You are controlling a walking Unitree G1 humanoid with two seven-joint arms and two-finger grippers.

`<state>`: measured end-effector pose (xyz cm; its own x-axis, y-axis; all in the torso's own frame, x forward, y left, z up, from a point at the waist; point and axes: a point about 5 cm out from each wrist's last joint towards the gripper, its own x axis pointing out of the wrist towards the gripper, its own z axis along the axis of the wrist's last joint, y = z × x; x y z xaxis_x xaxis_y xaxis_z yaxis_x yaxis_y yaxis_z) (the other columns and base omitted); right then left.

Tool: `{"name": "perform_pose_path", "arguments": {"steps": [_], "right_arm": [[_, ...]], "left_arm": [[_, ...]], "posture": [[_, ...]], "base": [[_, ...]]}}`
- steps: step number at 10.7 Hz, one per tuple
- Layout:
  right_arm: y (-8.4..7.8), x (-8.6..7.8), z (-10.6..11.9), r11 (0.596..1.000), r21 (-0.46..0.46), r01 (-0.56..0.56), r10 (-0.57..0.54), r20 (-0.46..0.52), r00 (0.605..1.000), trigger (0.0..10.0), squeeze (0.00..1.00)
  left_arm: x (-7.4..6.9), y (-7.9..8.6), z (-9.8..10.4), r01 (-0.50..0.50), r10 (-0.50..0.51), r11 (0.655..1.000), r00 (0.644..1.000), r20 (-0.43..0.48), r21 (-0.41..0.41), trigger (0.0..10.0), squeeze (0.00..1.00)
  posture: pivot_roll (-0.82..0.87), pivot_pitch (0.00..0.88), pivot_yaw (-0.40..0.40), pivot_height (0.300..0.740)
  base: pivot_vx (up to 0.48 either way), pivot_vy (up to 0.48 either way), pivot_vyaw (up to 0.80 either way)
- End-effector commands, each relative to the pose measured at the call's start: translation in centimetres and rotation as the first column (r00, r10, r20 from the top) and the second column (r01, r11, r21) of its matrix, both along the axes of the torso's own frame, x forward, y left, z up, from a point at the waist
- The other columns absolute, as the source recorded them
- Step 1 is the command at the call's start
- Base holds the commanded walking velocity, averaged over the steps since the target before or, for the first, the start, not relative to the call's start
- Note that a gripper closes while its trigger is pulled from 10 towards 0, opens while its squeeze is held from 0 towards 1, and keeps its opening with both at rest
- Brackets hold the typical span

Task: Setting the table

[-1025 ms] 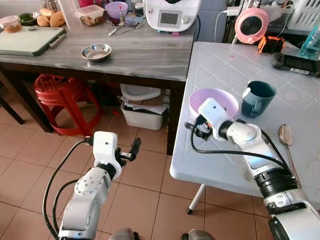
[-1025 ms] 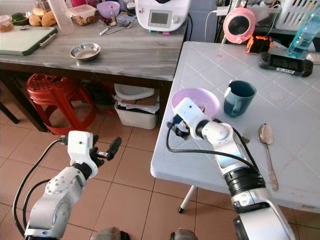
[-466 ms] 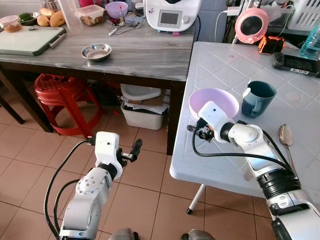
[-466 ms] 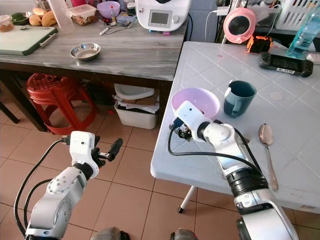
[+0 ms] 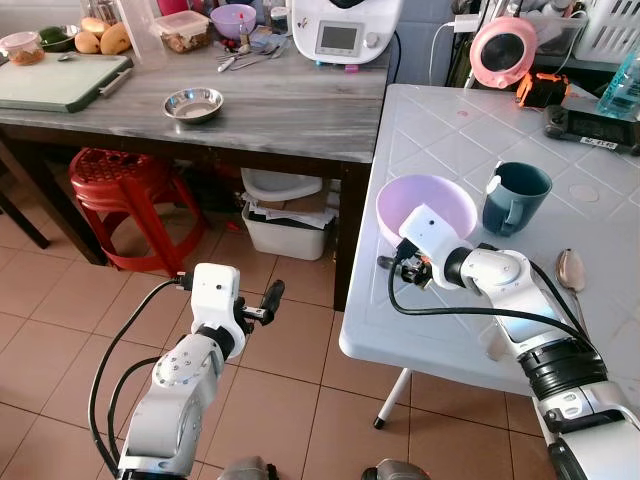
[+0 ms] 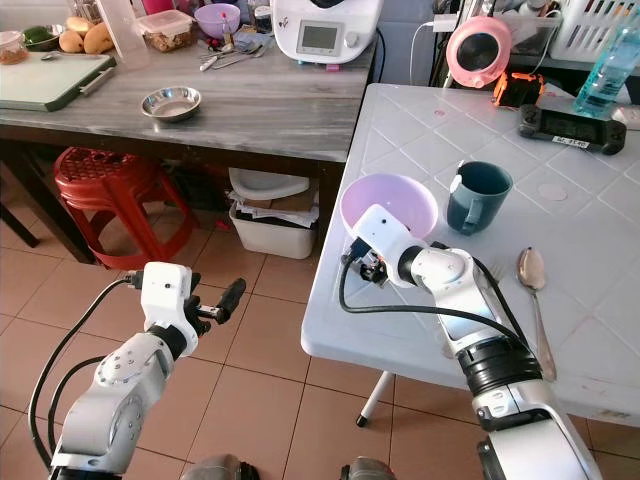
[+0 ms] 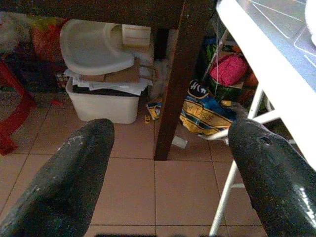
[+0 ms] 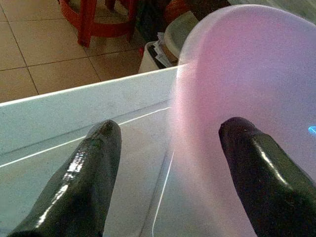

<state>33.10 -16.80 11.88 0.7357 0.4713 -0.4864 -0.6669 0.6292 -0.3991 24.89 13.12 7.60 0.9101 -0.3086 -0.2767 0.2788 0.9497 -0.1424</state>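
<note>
A pale pink plastic bowl (image 5: 428,196) stands on the white table (image 5: 440,330) near its left edge. My right gripper (image 8: 168,148) is open at the bowl's near rim. One finger (image 8: 86,173) rests over the tabletop outside the bowl, and the other finger (image 8: 256,168) is against the bowl's wall. A dark teal mug (image 5: 513,195) stands just right of the bowl. A metal spoon (image 5: 572,272) lies further right. My left gripper (image 5: 268,298) hangs high over the tiled floor, open and holding nothing.
A wooden counter (image 5: 300,110) to the left carries a small steel bowl (image 5: 193,103), a cutting board and an appliance. Under it are a red stool (image 5: 115,180) and a white bin (image 5: 285,225). A pink fan and a controller sit at the table's far side.
My right wrist has sunk slightly and shifted a little along the bowl's near rim. The left arm has barely moved.
</note>
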Motion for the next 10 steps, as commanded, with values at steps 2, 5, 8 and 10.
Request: {"name": "perform_pose_path", "arguments": {"steps": [2,5,8,10], "right_arm": [[-0.8,0.2,0.2,0.999,-0.039,0.034,-0.033,0.016,0.999,10.0,1.0],[-1.2,1.2,1.7,0.997,-0.062,0.036,-0.033,0.052,0.998,10.0,0.0],[-1.7,1.7,1.5,0.996,-0.057,0.063,-0.066,-0.041,0.997,0.0,0.0],[-1.6,1.7,1.8,0.997,-0.054,0.046,-0.049,-0.061,0.997,0.0,0.0]], "left_arm": [[0.2,0.0,-0.3,0.018,-0.017,0.999,1.0,-0.026,0.03,10.0,0.0],[0.3,-0.2,-0.6,0.033,-0.032,0.999,0.999,-0.034,0.041,10.0,0.0],[0.3,-0.3,-0.9,0.063,-0.059,0.996,0.996,-0.063,0.066,10.0,0.0],[0.2,-0.3,-1.1,0.069,-0.064,0.995,0.995,-0.072,0.068,10.0,0.0]], "posture": [[-0.01,0.0,0.05,0.74],[-0.02,0.0,0.047,0.74],[-0.02,0.0,0.045,0.74],[-0.02,0.0,0.044,0.74]], "base": [[0.0,0.0,0.0],[0.0,0.0,0.0],[0.0,0.0,0.0],[0.0,0.0,0.0]]}}
